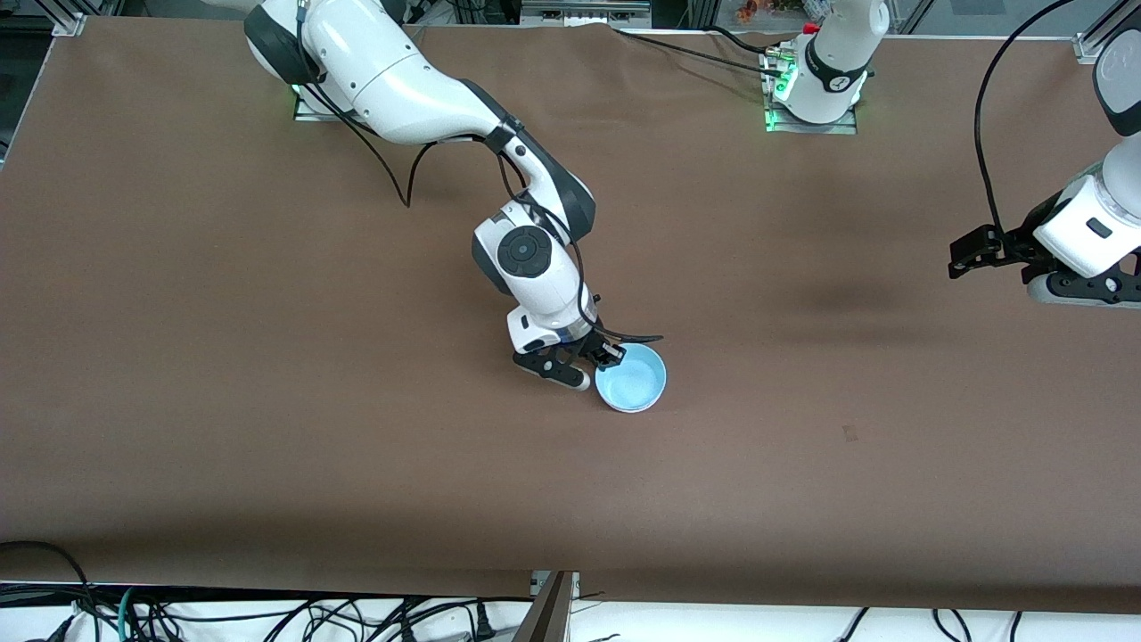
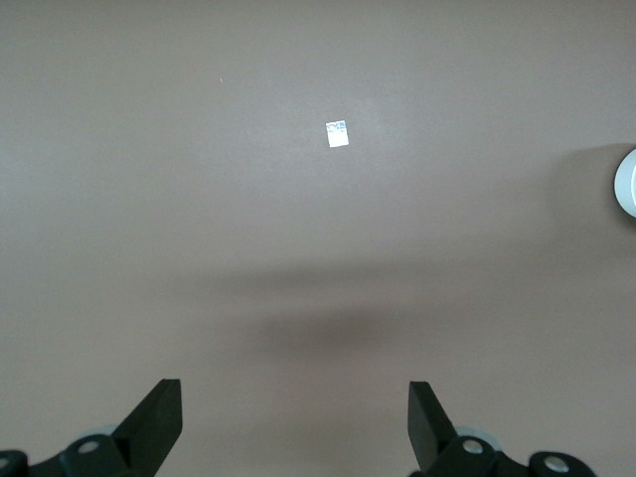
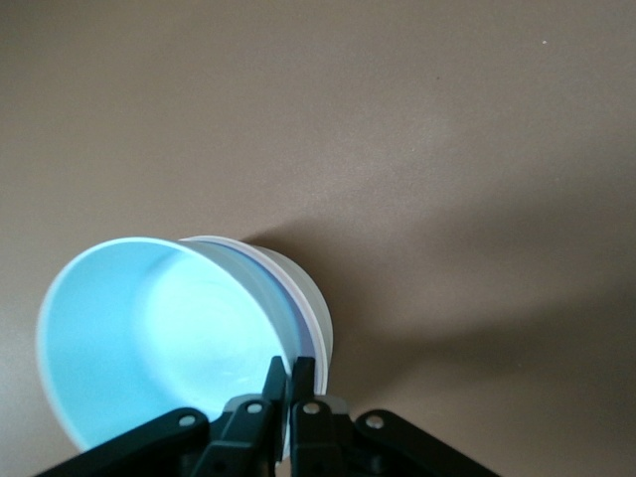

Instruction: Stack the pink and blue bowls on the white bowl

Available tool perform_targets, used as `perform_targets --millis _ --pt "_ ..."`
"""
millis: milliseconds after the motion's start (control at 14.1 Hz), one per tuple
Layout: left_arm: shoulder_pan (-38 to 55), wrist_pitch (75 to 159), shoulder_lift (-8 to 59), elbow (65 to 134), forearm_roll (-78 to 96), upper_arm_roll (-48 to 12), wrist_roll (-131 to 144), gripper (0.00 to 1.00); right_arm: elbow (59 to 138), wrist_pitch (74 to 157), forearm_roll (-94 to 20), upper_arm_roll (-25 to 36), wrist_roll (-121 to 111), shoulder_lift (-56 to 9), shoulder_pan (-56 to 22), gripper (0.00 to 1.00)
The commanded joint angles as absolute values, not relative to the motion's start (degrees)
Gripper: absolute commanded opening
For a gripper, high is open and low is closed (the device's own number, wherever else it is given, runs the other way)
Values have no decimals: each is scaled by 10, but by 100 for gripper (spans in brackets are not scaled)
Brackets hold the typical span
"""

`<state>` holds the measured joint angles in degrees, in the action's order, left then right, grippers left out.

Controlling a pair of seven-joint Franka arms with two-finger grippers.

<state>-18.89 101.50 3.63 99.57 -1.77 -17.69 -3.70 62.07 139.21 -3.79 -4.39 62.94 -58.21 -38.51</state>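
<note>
A brown cloth (image 1: 223, 357) covers the whole table, smooth and matte, with faint creases running along its length. Soft shadows lie on it toward the left arm's end. A small pale sticker (image 2: 338, 133) sits on the cloth there. Along the edge nearest the front camera runs a white strip (image 1: 802, 624) with a tangle of black cables (image 1: 267, 620) on it. At the two corners along the top edge stand aluminium frame posts (image 1: 67, 22). Green lights (image 1: 771, 111) glow near that top edge.

Glossy white arms (image 1: 401, 80), black joints, trailing black cables (image 1: 985, 152).
</note>
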Motion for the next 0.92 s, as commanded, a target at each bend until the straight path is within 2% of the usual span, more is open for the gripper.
perform_targets --millis 0,142,354,425,638,851 --pt "-195 1023 31 1004 0 -178 -54 100 600 1388 -29 -40 641 -592 -389 50" --pt "-196 1023 31 1004 0 -178 -54 100 599 1376 -31 -39 642 -585 -388 74" --pt "-196 1024 32 1004 0 -178 -54 100 598 1326 -31 -38 635 -564 -379 81" --pt "-196 1024 34 1004 0 -178 -54 100 598 1310 -30 -37 632 -548 -371 100" --pt "-196 1024 34 1004 0 -178 -54 100 604 1247 -18 -11 559 -484 -345 100" --pt "-196 1025 35 1003 1 -178 -54 100 607 1090 -38 4 452 -407 -269 100"
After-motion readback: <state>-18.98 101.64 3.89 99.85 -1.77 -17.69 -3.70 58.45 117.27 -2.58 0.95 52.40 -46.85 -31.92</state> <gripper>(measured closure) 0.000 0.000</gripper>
